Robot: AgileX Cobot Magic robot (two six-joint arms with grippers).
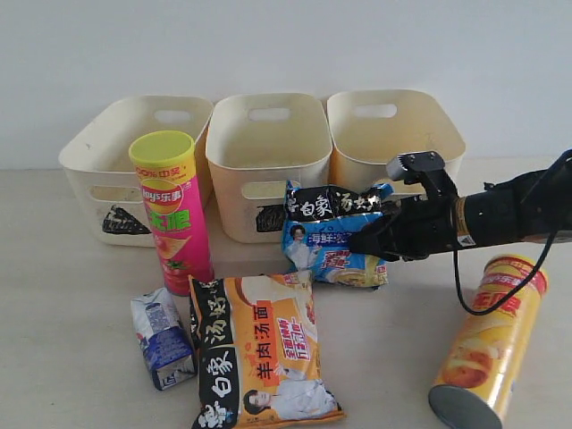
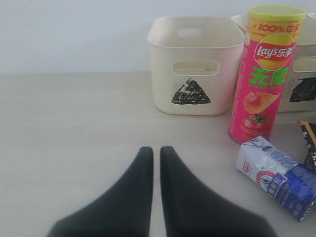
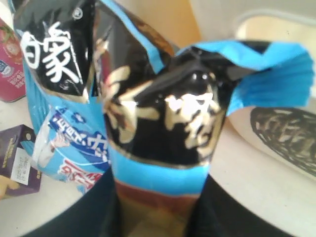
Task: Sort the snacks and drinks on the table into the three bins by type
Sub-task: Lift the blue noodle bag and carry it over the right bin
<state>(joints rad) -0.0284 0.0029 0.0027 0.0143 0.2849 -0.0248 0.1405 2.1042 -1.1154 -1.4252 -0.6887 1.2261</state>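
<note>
My right gripper [image 1: 380, 234] is shut on the edge of the blue, black-banded noodle packet [image 1: 335, 234], which still rests on the table in front of the middle and right bins; up close the packet [image 3: 163, 123] fills the right wrist view. On the table lie the orange noodle packet [image 1: 259, 353], the small drink carton [image 1: 163, 338] and the orange-yellow chip tube [image 1: 490, 344] on its side. The pink chip tube [image 1: 172, 210] stands upright. My left gripper [image 2: 155, 150] is shut and empty, well above bare table, left of the pink tube [image 2: 264, 74] and carton [image 2: 276, 175].
Three cream bins stand in a row at the back: left bin [image 1: 134, 147], middle bin, right bin [image 1: 393, 134]. The left bin [image 2: 195, 64] bears a black triangle mark. A white wall rises behind them.
</note>
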